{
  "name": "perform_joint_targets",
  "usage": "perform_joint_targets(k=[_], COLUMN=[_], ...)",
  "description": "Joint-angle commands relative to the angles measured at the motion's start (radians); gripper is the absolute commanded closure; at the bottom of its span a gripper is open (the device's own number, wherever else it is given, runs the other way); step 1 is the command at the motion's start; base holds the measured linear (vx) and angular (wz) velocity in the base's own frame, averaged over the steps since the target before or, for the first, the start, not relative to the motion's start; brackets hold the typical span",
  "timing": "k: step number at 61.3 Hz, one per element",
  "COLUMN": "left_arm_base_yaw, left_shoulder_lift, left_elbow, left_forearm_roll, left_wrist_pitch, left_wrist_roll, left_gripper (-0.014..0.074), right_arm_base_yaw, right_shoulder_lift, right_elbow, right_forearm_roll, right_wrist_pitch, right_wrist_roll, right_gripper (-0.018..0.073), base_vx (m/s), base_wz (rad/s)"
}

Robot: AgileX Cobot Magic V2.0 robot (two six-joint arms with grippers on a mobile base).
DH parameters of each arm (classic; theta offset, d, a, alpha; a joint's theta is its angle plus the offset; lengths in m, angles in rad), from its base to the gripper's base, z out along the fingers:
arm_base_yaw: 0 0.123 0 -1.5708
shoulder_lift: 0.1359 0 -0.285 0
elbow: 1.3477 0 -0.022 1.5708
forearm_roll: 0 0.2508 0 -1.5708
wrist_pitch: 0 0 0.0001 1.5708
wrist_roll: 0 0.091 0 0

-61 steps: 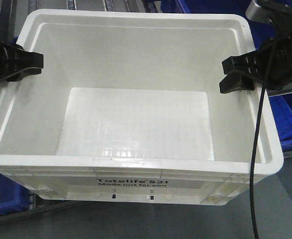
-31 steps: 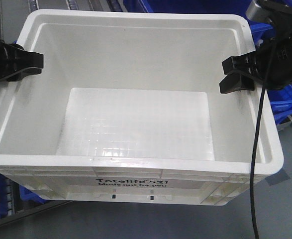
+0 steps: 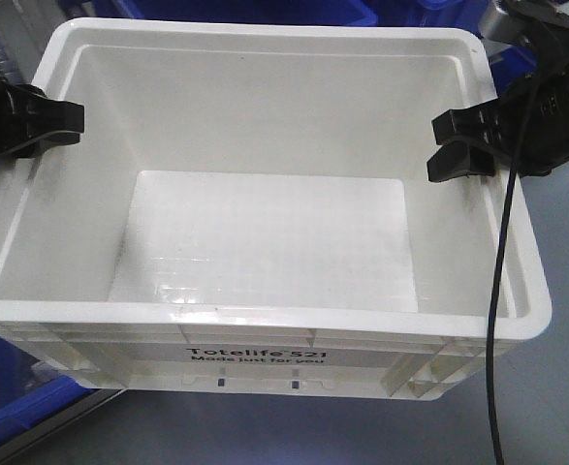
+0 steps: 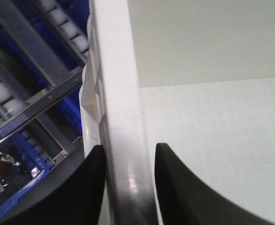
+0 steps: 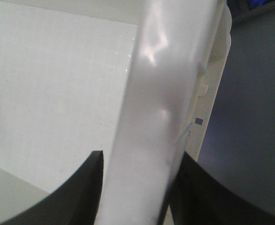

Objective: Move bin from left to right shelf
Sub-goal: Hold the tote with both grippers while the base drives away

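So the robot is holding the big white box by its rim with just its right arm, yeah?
Not quite, it uses both arms. In the front view, the white box has the right jaws clamped on its right rim and the left jaws clamped on its left rim. The left wrist view shows the left jaws on either side of the rim too. The rest is right.

A warehouse stockroom: left of the black fingers [image 4: 88, 187] of the left gripper [image 4: 128, 147] run metal flow-rack rails with white rollers [image 4: 57, 89]. Blue plastic storage bins [image 3: 265, 10] sit beyond the fingers, and bare grey floor [image 5: 254, 117] lies right of the right gripper [image 5: 141, 154].
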Motion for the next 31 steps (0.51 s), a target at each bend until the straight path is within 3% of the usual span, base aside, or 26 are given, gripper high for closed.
perform_joint_targets(k=[1,31], left_arm_base_yaw=[-0.006,-0.006], left_shoulder_lift=[-0.046,-0.046], left_elbow=[-0.043,-0.043], left_forearm_roll=[-0.046,-0.046], left_wrist_pitch=[-0.113,-0.113], left_wrist_roll=[0.024,0.024], left_gripper=[0.0601,0.0601], right_arm_base_yaw=[-0.005,-0.005], right_shoulder_lift=[-0.04,-0.04], right_elbow=[-0.041,-0.041], right_forearm_roll=[0.033,0.033], right_wrist_pitch=[-0.032,-0.016], right_wrist_roll=[-0.034,-0.034], right_gripper=[0.0564,0.0564], base_vx=[0.0,0.04], base_wz=[-0.64,-0.65])
